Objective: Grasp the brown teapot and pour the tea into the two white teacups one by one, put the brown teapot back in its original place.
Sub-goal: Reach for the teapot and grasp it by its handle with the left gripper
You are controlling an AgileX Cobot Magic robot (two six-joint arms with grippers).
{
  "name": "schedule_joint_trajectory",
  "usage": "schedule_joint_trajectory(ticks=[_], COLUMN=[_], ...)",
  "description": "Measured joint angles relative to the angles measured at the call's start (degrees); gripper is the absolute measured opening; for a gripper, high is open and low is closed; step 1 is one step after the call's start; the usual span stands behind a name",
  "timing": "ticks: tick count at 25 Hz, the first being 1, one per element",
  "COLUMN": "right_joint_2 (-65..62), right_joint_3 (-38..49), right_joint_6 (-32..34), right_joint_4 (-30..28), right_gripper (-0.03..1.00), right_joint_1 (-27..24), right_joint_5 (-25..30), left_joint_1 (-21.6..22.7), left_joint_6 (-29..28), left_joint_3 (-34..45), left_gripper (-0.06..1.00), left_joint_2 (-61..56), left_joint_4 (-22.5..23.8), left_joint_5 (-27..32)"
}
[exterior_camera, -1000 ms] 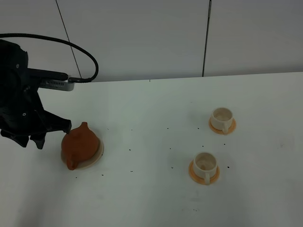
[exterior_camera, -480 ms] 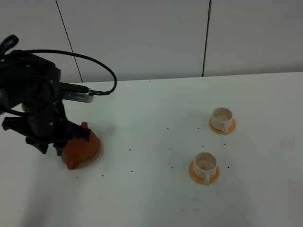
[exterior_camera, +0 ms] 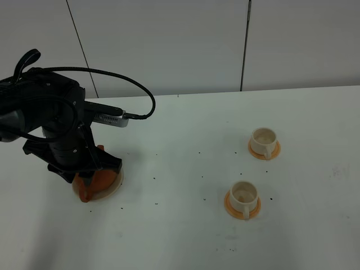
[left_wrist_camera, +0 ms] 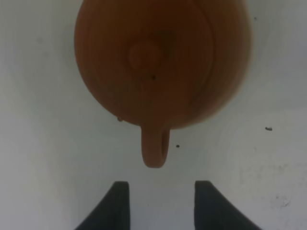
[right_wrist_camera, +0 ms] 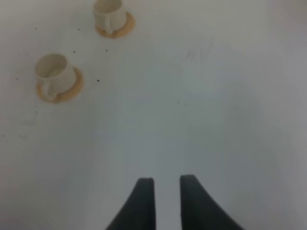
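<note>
The brown teapot point(exterior_camera: 93, 183) sits on its beige coaster, the original place point(exterior_camera: 114, 184), at the table's left. My left arm point(exterior_camera: 62, 135) hangs over it and hides most of it. In the left wrist view the brown teapot point(left_wrist_camera: 158, 62) is seen from above, its loop handle point(left_wrist_camera: 154, 148) pointing at the gap of my left gripper point(left_wrist_camera: 160, 203). That gripper is open, and the handle is short of its fingers. The two white teacups point(exterior_camera: 263, 138) point(exterior_camera: 243, 193) stand on orange saucers at the right. My right gripper point(right_wrist_camera: 167, 201) hovers over bare table, slightly open and holding nothing.
Small dark specks dot the white table point(exterior_camera: 180, 225). A black cable point(exterior_camera: 135, 90) loops from the left arm above the teapot. A white panelled wall point(exterior_camera: 169, 45) rises behind the table's far edge. The right wrist view shows both teacups point(right_wrist_camera: 53, 72) point(right_wrist_camera: 109, 12) far ahead.
My left arm has swung right from beside the teapot to directly above it, covering most of it. Its jaws have widened a little. The cups and teapot have not moved.
</note>
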Motion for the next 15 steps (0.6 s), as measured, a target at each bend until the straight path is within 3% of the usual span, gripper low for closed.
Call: schedule_joint_trajectory(ticks=[15], right_joint_2=[0.00], right_joint_3=[0.00], right_joint_6=[-0.02], right_joint_4=[0.00], right_gripper=[0.15], right_joint_1=[0.00], right_joint_5=[0.00], left_joint_1=[0.00], left_joint_6=[-2.78], left_joint_3=[0.00], left_gripper=[0.43], left_joint_2=[3.36], left_joint_4=[2.77], left_joint_5=[0.49])
